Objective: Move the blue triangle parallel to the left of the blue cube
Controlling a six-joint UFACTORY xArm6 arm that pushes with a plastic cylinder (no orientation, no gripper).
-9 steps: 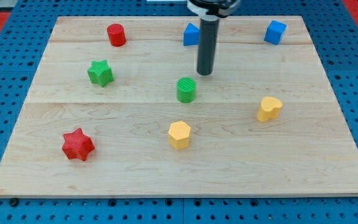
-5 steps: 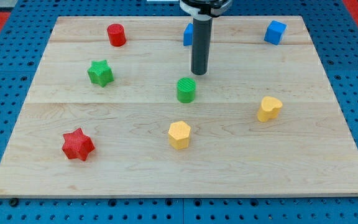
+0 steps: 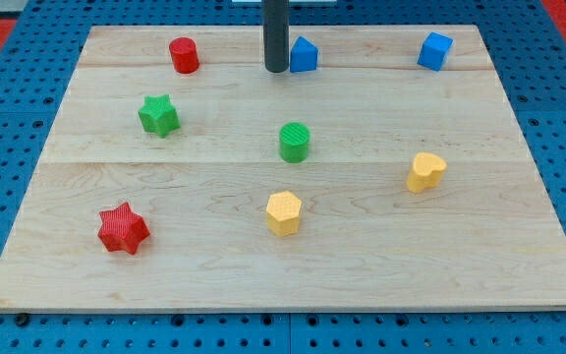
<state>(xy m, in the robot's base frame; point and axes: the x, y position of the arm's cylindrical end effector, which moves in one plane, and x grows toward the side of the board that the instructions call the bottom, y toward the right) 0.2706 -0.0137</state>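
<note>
The blue triangle (image 3: 305, 55) sits near the view's top, a little right of centre. The blue cube (image 3: 435, 50) sits at the view's top right, about level with it. My tip (image 3: 276, 69) is at the end of the dark rod, just to the left of the blue triangle, close to it or touching it; I cannot tell which.
A red cylinder (image 3: 184, 55) is at the top left. A green star (image 3: 158, 115) is below it. A green cylinder (image 3: 295, 142) is at centre. A yellow hexagon (image 3: 284, 213), a yellow heart-like block (image 3: 425, 171) and a red star (image 3: 123, 228) lie lower down on the wooden board (image 3: 519, 226).
My tip has moved up and to the left, from below the blue triangle to its left side. The blocks have not visibly moved.
</note>
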